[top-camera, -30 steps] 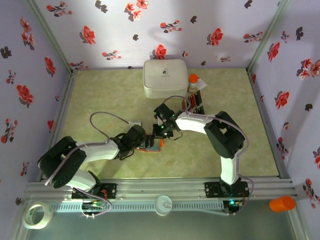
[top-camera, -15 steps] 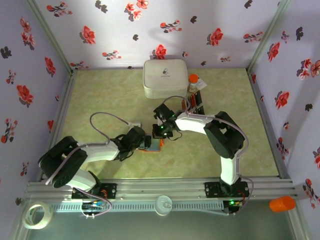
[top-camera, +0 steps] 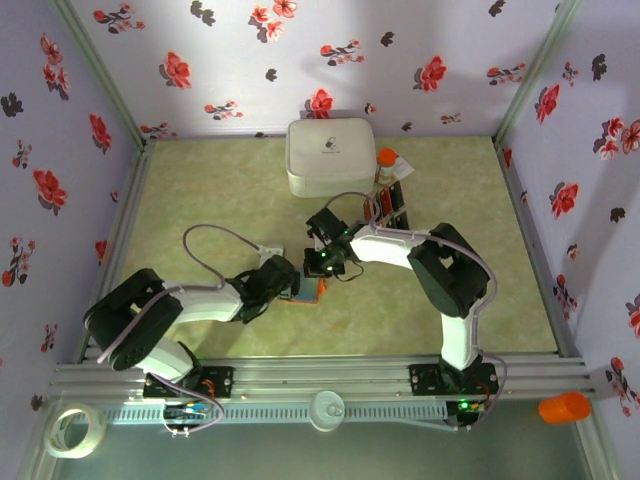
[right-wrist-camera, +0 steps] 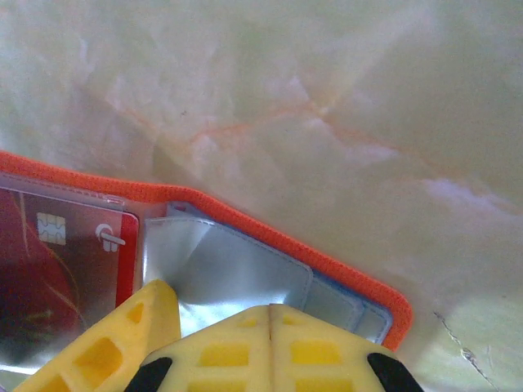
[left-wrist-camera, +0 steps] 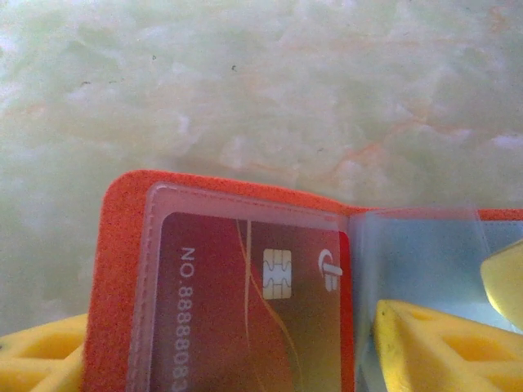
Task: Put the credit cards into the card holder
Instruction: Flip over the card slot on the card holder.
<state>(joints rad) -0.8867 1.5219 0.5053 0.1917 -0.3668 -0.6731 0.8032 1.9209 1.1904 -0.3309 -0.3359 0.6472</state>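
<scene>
The orange card holder (left-wrist-camera: 118,269) lies open on the table, its blue-grey inside up. A red credit card (left-wrist-camera: 245,310) with a chip sits inside the clear sleeve of its left half. My left gripper (left-wrist-camera: 229,314) is open. One yellow finger (left-wrist-camera: 41,355) stands at the holder's outer left edge, the other finger (left-wrist-camera: 441,347) on the sleeves just right of the card. My right gripper (right-wrist-camera: 270,307) is shut, its tips resting on the clear sleeves (right-wrist-camera: 229,269) of the right half. From above, both grippers meet over the card holder (top-camera: 320,288).
A large white rounded case (top-camera: 332,157) stands at the back. Beside it is a dark stand (top-camera: 392,205) with an orange-capped item. A tape roll (top-camera: 75,430) and an orange cup (top-camera: 564,407) lie off the table's near edge. Green table surface surrounds the holder.
My left gripper's jaws have narrowed, and it has shifted slightly right toward the card holder. The right arm has stayed in place.
</scene>
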